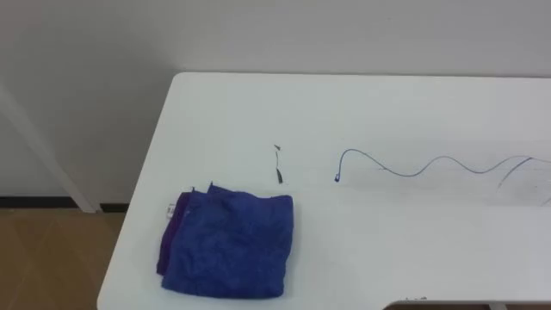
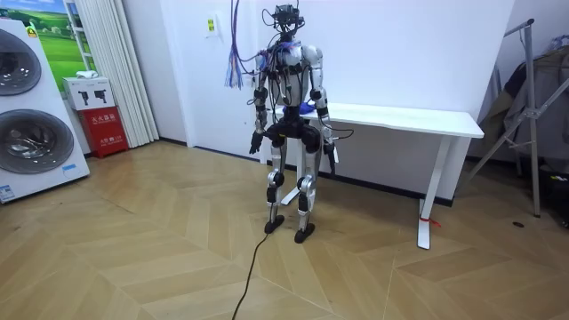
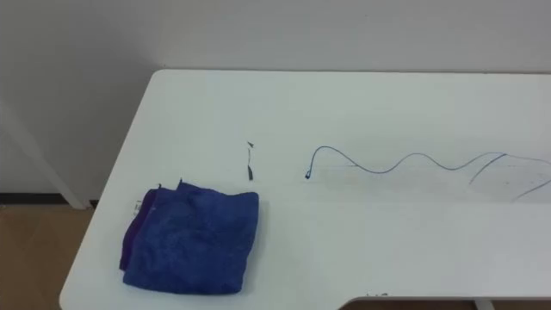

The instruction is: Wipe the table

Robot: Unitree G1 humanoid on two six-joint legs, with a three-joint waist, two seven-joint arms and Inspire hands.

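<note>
Blue cloth (image 1: 228, 245) folded on white table (image 1: 387, 250), blue line (image 1: 448, 158) (wavy) nearby

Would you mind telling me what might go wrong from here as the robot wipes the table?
1. The blue cloth lies near the table's front left corner; a clumsy grab may push it off the edge.
2. It is folded in layers, so a pinch may lift just the top one.
3. The blue pen line runs off the view's right side, so a short wipe may leave part of it.
</note>
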